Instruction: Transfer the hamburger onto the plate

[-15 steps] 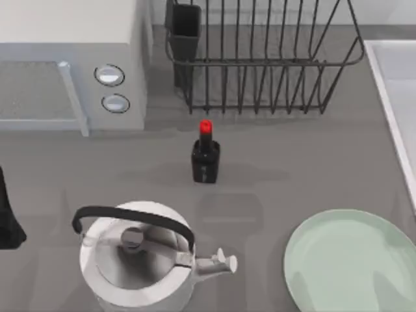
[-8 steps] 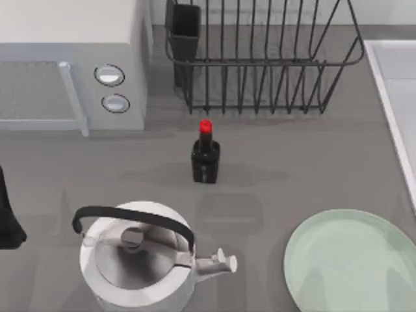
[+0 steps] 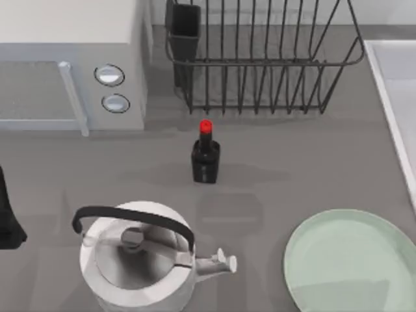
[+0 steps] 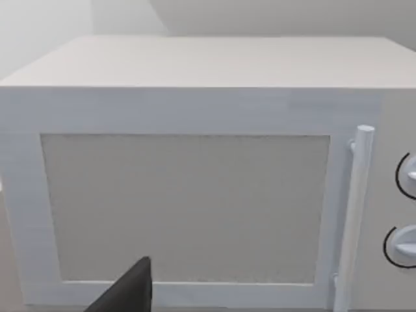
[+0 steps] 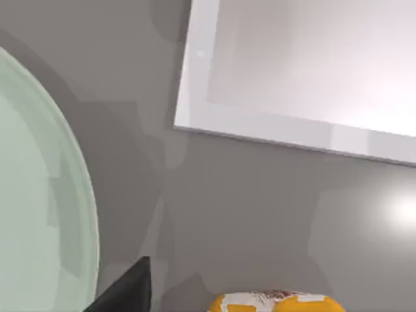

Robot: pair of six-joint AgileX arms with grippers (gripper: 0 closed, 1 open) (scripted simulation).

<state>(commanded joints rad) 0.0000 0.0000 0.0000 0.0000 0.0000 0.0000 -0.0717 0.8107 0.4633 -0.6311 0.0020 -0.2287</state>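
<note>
Plate point(image 3: 351, 260) bare, hamburger point(image 5: 276, 303) outside

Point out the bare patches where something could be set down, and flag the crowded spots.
Free: the plate is bare; the grey strip between the dark bottle and the plate's rim; the counter between plate and sink, though the hamburger sits there. Crowded: around the kettle and under the dish rack.

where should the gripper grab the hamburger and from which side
Likely across the hamburger's rounded sides, coming straight down from above: it lies low on the grey table, beside the plate, and just its yellow-and-white top edge shows, so its widest span cannot be judged.
</note>
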